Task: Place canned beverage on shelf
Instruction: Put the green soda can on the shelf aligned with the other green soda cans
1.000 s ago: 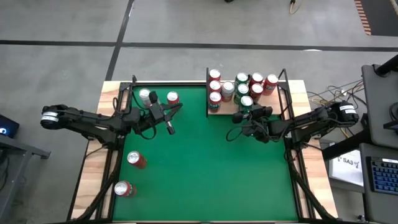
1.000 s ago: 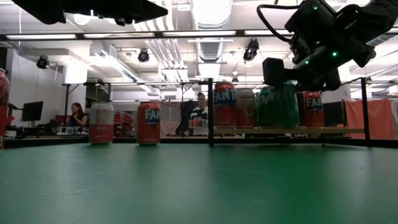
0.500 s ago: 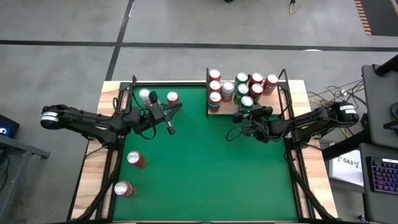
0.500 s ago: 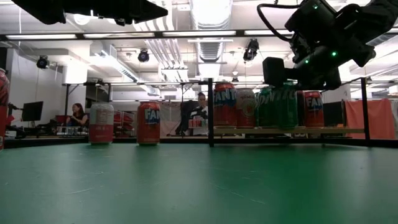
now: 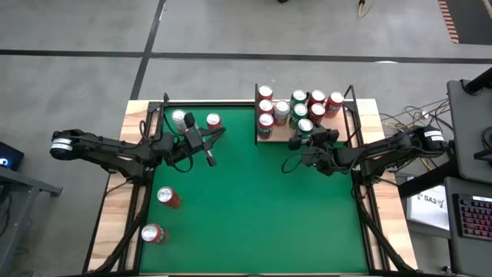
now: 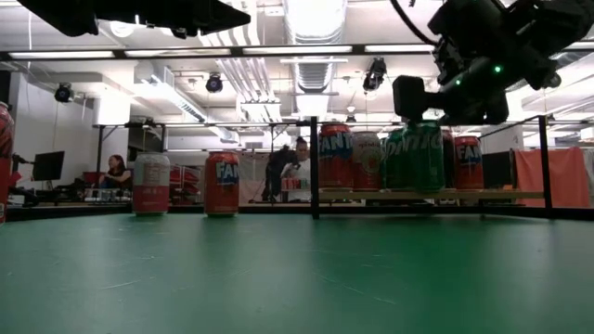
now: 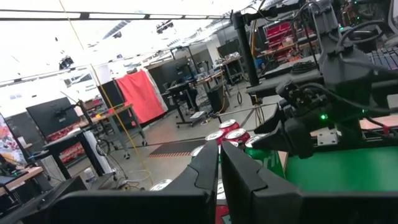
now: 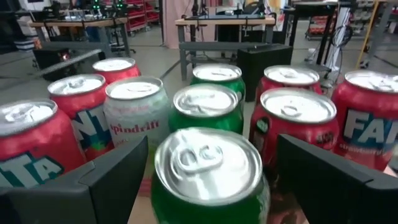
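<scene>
Standing upright on the shelf [image 5: 280, 138], the green can [image 8: 208, 180] sits between the right gripper's [image 8: 211, 177] wide-open fingers.

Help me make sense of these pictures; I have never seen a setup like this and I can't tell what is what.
Two dark robot arms work at a green table. One camera looks straight down, one sits level with the tabletop, and one rides on each wrist. At the table's far edge a small wooden shelf holds a cluster of red, green and white cans. The right gripper, jaws open, flanks the green can standing at the shelf's front edge; nothing is gripped. The left gripper waits with jaws shut above the table's left side. Four loose cans stand there, off the shelf.
</scene>
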`<move>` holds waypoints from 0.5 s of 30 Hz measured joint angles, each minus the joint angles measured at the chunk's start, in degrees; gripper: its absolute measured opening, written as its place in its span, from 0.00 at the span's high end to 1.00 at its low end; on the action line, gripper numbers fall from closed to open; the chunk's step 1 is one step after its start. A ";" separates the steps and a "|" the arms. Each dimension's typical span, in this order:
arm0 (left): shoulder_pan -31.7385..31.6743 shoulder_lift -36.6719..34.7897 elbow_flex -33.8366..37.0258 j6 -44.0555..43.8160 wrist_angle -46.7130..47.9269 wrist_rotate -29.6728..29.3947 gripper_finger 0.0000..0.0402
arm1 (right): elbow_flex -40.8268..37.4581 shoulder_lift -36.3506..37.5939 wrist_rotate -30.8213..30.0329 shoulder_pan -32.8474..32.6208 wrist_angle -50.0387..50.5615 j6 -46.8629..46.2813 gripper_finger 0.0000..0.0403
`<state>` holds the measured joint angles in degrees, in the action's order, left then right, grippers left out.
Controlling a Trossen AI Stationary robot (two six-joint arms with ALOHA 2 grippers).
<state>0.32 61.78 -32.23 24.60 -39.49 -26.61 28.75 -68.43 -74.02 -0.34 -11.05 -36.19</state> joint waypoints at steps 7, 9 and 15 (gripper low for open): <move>0.00 0.00 0.00 0.44 0.07 0.00 1.00 | 2.58 0.18 -1.12 0.00 0.02 4.86 0.14; 0.00 0.00 0.00 0.43 0.09 0.00 1.00 | 3.15 0.18 -1.14 0.00 0.06 6.46 0.14; 0.00 0.00 0.01 0.37 0.11 -0.01 1.00 | 5.82 0.85 -1.17 0.00 0.08 10.49 0.14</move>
<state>0.32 61.78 -32.22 24.97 -39.38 -26.62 34.56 -67.57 -75.19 -0.34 -10.97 -25.70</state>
